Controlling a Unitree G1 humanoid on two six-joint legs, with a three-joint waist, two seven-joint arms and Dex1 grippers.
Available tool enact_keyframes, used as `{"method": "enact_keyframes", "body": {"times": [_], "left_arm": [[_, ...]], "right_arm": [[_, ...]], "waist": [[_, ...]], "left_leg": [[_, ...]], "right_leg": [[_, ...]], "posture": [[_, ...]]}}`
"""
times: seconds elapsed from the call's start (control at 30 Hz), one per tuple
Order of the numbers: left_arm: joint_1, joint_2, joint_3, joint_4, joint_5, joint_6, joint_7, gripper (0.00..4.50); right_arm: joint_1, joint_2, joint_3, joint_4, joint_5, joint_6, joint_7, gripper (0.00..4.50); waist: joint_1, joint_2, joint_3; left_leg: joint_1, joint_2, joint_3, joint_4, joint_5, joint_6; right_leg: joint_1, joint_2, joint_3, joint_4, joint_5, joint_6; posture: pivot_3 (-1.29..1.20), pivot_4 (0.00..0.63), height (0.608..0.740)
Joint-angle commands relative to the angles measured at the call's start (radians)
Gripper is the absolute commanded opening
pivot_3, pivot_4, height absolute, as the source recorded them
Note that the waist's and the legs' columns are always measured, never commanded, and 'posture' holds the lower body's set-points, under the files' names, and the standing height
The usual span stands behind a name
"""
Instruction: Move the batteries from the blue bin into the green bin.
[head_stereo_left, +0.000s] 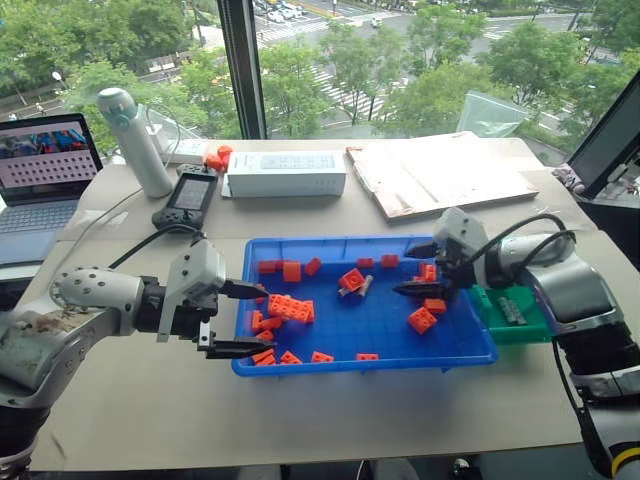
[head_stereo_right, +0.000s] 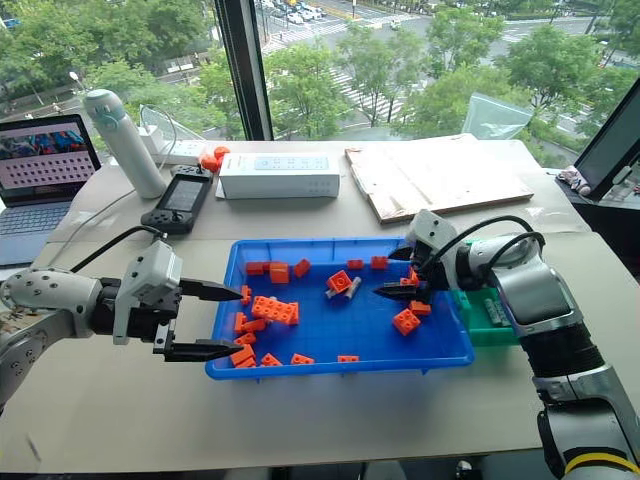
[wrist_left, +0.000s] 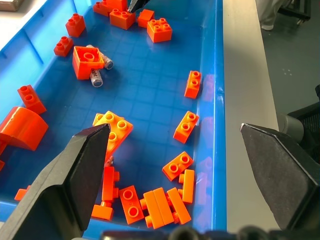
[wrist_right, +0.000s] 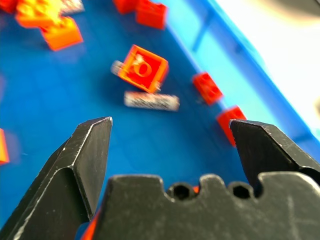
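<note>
My right gripper (head_stereo_left: 420, 269) is spread wide, nothing between its fingers, hanging over the right part of the blue bin (head_stereo_left: 300, 364) and pointing in toward the middle. Looking along it, I've got one of the batteries (wrist_right: 151, 100) lying flat on the blue floor just ahead of the fingertips, right beside an orange brick (wrist_right: 143, 68), with a second grey cylinder poking out from behind that brick. From the head camera, that pair sits near the bin's centre, by the square brick (head_stereo_left: 352, 280), a bit toward the far wall.

My left gripper (head_stereo_left: 245, 319) is also open and empty, its fingers straddling the bin's left rim, above a cluster of orange bricks (head_stereo_left: 290, 307) at that end. More bricks are scattered all over the tray.

The green bin (head_stereo_left: 512, 322) stands touching the blue bin's right end, under my right forearm, and I can see grey cylinders (head_stereo_left: 511, 310) lying in it.

Further out on the table: a white box (head_stereo_left: 285, 173), a black handheld device (head_stereo_left: 187, 198), a white bottle (head_stereo_left: 135, 141), a laptop (head_stereo_left: 42, 170) at the left edge.
</note>
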Motion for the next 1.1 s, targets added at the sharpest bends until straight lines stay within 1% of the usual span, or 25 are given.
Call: {"method": "enact_keyframes", "body": {"times": [0.03, 0.27, 0.37, 0.43, 0.47, 0.5, 0.6, 0.7, 0.77, 0.83, 0.9, 0.97, 1.07, 1.1], "left_arm": [[0.016, 0.011, 0.039, -0.054, -0.045, 0.017, -0.001, 4.5], [0.026, 0.022, 0.049, -0.068, -0.049, 0.03, 0.017, 4.5], [0.031, 0.026, 0.053, -0.073, -0.049, 0.031, 0.022, 4.5], [0.032, 0.028, 0.054, -0.075, -0.054, 0.032, 0.023, 4.5], [0.032, 0.028, 0.054, -0.075, -0.058, 0.034, 0.023, 4.5], [0.033, 0.03, 0.053, -0.076, -0.06, 0.034, 0.019, 4.5], [0.025, 0.029, 0.045, -0.071, -0.064, 0.034, 0.011, 4.5], [-0.009, 0.012, 0.021, -0.053, -0.067, 0.031, 0.0, 4.5], [-0.062, -0.026, -0.006, -0.023, -0.069, 0.017, -0.005, 4.5], [-0.102, -0.059, -0.018, 0.003, -0.068, 0.016, -0.001, 4.5], [-0.152, -0.098, -0.028, 0.034, -0.08, 0.02, -0.001, 4.5], [-0.189, -0.126, -0.045, 0.057, -0.077, 0.008, -0.015, 4.5], [-0.217, -0.148, -0.07, 0.078, -0.072, 0.0, -0.046, 4.5], [-0.223, -0.152, -0.077, 0.084, -0.07, -0.003, -0.055, 4.5]], "right_arm": [[-0.04, 0.041, -0.004, 0.06, -0.026, -0.012, -0.049, 4.44], [-0.036, 0.076, 0.048, 0.138, -0.07, -0.025, -0.056, 4.44], [-0.027, 0.073, 0.063, 0.148, -0.093, -0.04, -0.052, 3.69], [-0.025, 0.067, 0.057, 0.135, -0.092, -0.042, -0.041, 3.02], [-0.026, 0.065, 0.048, 0.128, -0.088, -0.042, -0.038, 2.61], [-0.026, 0.059, 0.036, 0.115, -0.082, -0.037, -0.035, 2.48], [-0.024, 0.014, 0.005, 0.052, -0.054, -0.011, 0.002, 2.48], [-0.023, -0.061, -0.044, -0.043, 0.003, 0.065, 0.061, 2.48], [-0.019, -0.162, -0.106, -0.106, 0.048, 0.116, 0.111, 2.48], [-0.014, -0.226, -0.146, -0.136, 0.077, 0.143, 0.127, 2.48], [-0.014, -0.302, -0.215, -0.14, 0.093, 0.135, 0.137, 2.48], [-0.005, -0.402, -0.28, -0.128, 0.107, 0.14, 0.165, 2.48], [0.061, -0.538, -0.312, -0.083, 0.086, 0.096, 0.203, 2.48], [0.08, -0.566, -0.32, -0.07, 0.085, 0.086, 0.21, 2.48]], "waist": [[-0.003, 0.0, 0.0], [-0.005, 0.0, 0.0], [-0.006, 0.0, 0.0], [-0.006, 0.0, 0.0], [-0.006, 0.0, 0.0], [-0.006, 0.0, 0.0], [-0.005, 0.0, 0.0], [-0.001, 0.0, 0.0], [0.003, 0.0, 0.0], [0.006, 0.0, 0.001], [0.003, 0.0, 0.0], [0.002, 0.0, 0.001], [0.005, 0.0, 0.001], [0.005, 0.0, 0.001]], "left_leg": [[0.0, 0.0, 0.0, 0.0, 0.0, 0.0], [0.0, 0.0, 0.0, 0.0, 0.0, 0.0], [0.0, 0.0, 0.0, 0.0, 0.0, 0.0], [0.0, 0.0, 0.0, 0.0, 0.0, 0.0], [0.0, 0.0, 0.0, 0.0, 0.0, 0.0], [0.0, 0.0, 0.0, 0.0, 0.0, -0.001], [0.0, 0.0, 0.0, 0.0, 0.0, 0.0], [0.0, 0.0, 0.0, 0.0, 0.0, 0.0], [-0.001, 0.0, 0.0, 0.0, 0.0, 0.0], [-0.001, 0.0, 0.0, 0.0, 0.0, 0.0], [-0.001, 0.0, -0.001, 0.001, 0.0, 0.0], [-0.001, 0.0, 0.0, 0.001, 0.0, 0.0], [-0.001, 0.0, 0.0, 0.001, 0.0, 0.001], [-0.001, 0.0, 0.0, 0.001, 0.0, 0.001]], "right_leg": [[0.0, 0.0, 0.0, 0.0, 0.0, 0.0], [-0.001, 0.0, 0.0, 0.002, 0.0, -0.001], [0.0, 0.0, 0.0, 0.002, 0.0, -0.001], [0.0, 0.0, 0.0, 0.002, 0.0, -0.001], [0.0, 0.0, 0.0, 0.002, 0.0, -0.001], [0.0, 0.0, 0.0, 0.002, 0.0, -0.001], [-0.001, 0.0, 0.0, 0.002, 0.0, -0.001], [-0.001, 0.0, 0.0, 0.002, 0.0, -0.001], [-0.001, 0.0, 0.0, 0.002, 0.0, -0.001], [-0.001, 0.0, 0.0, 0.001, 0.0, 0.0], [0.0, 0.0, 0.0, 0.001, 0.0, 0.0], [-0.001, 0.0, 0.0, 0.001, 0.0, 0.0], [0.0, 0.0, 0.0, 0.001, -0.001, 0.0], [0.0, 0.0, 0.0, 0.0, -0.001, 0.001]], "posture": [[0.0, 0.15, 0.73], [0.0, 0.15, 0.73], [0.0, 0.15, 0.73], [0.0, 0.15, 0.73], [0.0, 0.15, 0.73], [0.0, 0.15, 0.73], [0.0, 0.15, 0.73], [0.0, 0.15, 0.73], [0.0, 0.15, 0.73], [0.0, 0.15, 0.73], [0.0, 0.15, 0.73], [0.0, 0.15, 0.73], [0.0, 0.15, 0.73], [0.0, 0.15, 0.73]]}}
